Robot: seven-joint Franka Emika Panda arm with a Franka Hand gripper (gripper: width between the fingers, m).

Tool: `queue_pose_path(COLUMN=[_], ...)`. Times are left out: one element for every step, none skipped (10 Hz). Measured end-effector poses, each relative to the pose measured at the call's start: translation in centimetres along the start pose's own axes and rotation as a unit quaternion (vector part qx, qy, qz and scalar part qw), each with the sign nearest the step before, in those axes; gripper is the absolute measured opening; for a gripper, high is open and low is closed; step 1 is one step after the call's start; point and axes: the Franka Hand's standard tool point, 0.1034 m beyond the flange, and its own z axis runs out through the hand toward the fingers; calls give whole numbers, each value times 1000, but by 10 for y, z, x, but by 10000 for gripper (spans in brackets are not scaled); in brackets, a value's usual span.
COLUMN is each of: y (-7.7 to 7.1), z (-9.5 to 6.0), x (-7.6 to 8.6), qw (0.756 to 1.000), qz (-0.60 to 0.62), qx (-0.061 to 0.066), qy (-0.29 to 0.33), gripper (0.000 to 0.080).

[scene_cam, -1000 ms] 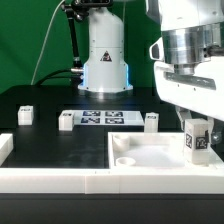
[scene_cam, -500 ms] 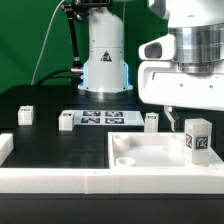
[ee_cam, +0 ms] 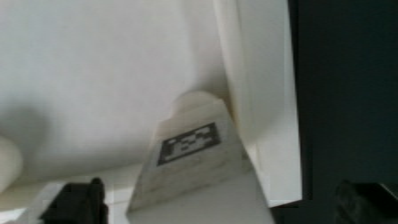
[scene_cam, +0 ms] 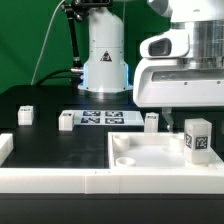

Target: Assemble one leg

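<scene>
The leg [scene_cam: 197, 138], a small white block with a black-and-white tag, stands upright in the corner of the large white plate [scene_cam: 150, 152] at the exterior view's right. My gripper [scene_cam: 194, 108] hangs just above it, open and empty. In the wrist view the leg [ee_cam: 185, 165] sits between my dark fingertips [ee_cam: 75, 200] without touching them, its tag facing the camera. My gripper [ee_cam: 219, 203] is spread wide around it. Three more legs stand on the black table: one [scene_cam: 25, 115], another [scene_cam: 67, 120] and a third [scene_cam: 152, 121].
The marker board [scene_cam: 100, 119] lies behind the plate. A long white rail [scene_cam: 60, 176] runs along the front and another rail end [scene_cam: 5, 148] sits at the exterior view's left. The robot base [scene_cam: 105, 60] stands at the back.
My gripper has let go of the leg and turned at nearly the same height. The leg stays upright on the plate where it was.
</scene>
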Motion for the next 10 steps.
queue_pose_path(y=[2,2,2,2,2,3,4,4,4,5], z=[0,0,0,0,0,1,1,1,1,1], x=[0,0,0,0,0,0,1,1,0,0], qw=[999,998,998,998,998,998,999,999,1000,999], qz=[-38,-55,-57,-56,-56,-55,-45,-39,-31,36], qx=[0,0,0,0,0,0,0,0,1,6], qy=[0,0,0,0,0,0,0,0,-1,-1], gripper=[649,649,519,519,381,292,292,292,292,292])
